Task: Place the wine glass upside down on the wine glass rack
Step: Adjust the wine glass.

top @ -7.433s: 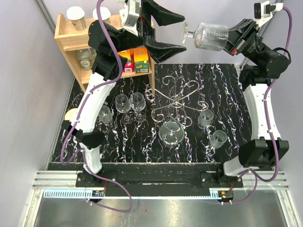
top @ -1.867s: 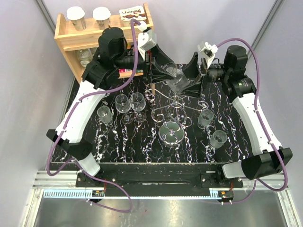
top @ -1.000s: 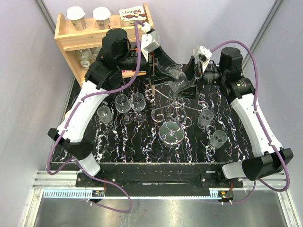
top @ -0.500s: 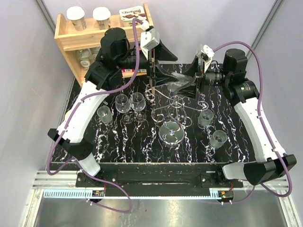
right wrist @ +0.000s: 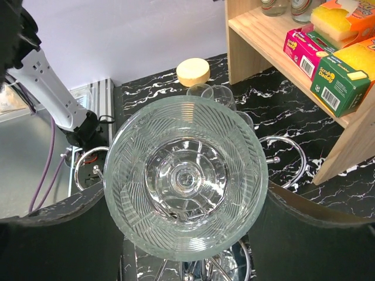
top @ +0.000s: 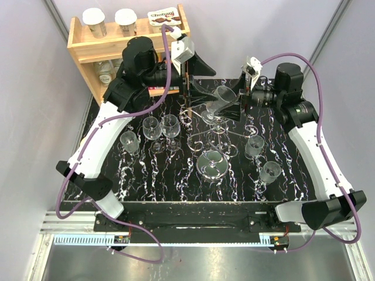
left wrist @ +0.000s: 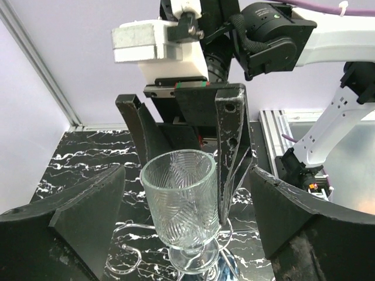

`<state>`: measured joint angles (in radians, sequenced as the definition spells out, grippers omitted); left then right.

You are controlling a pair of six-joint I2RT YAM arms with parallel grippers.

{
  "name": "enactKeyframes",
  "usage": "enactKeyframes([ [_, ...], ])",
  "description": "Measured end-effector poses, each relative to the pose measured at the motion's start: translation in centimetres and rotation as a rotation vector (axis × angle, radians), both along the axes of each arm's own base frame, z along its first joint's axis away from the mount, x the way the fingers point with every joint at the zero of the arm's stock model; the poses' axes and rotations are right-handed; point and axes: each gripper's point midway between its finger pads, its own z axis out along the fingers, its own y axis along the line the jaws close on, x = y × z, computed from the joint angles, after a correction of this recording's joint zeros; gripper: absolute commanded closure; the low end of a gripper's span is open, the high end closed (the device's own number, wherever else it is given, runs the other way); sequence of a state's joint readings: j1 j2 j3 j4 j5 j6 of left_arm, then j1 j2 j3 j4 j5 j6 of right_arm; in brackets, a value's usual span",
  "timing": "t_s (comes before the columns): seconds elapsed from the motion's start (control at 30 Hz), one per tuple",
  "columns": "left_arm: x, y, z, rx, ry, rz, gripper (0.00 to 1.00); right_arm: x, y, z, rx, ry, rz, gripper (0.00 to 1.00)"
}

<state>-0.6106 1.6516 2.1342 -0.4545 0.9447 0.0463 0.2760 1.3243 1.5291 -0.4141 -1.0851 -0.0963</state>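
The wine glass is ribbed clear glass, tilted, with its rim toward my right arm and its foot low over the wire arms of the wine glass rack. My right gripper is shut on the bowl. In the right wrist view the wine glass opens toward the camera and fills the right gripper. My left gripper stands open at the far side of the glass. In the left wrist view the wine glass stands between the jaws of the left gripper, clear of both, above the rack's scrolls.
Several other glasses stand on the black marbled table, some to the left and others to the right of the rack's disc base. A wooden shelf with jars and sponge packs fills the back left corner.
My left gripper has opened wide and let go of the glass. The right gripper keeps the bowl, and the glass has tipped so its foot points down toward the rack.
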Motion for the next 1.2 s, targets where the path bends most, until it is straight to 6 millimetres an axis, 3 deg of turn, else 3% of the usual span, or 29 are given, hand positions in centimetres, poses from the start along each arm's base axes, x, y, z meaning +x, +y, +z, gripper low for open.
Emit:
enactKeyframes([
  [0.3, 1.4, 2.7, -1.0, 0.025, 0.0, 0.086, 0.09, 0.8, 0.1, 0.8, 0.026, 0.022, -0.04, 1.0],
  [0.53, 1.6, 5.1, -0.1, 0.011, -0.038, 0.161, 0.09, 2.7, 0.4, 3.9, 0.082, 0.031, -0.095, 1.0],
  [0.67, 1.7, 5.1, -1.4, 0.028, -0.025, 0.171, 0.07, 3.1, 0.5, 6.4, 0.129, 0.016, -0.112, 1.0],
  [0.8, 2.8, 4.9, -3.4, 0.062, -0.002, 0.203, 0.05, 2.8, 0.6, 7.6, 0.157, 0.019, -0.112, 1.0],
  [1.2, 3.7, 4.7, -5.1, 0.09, -0.013, 0.224, 0.01, 2.4, 0.7, 8.4, 0.201, 0.097, -0.107, 1.0],
])
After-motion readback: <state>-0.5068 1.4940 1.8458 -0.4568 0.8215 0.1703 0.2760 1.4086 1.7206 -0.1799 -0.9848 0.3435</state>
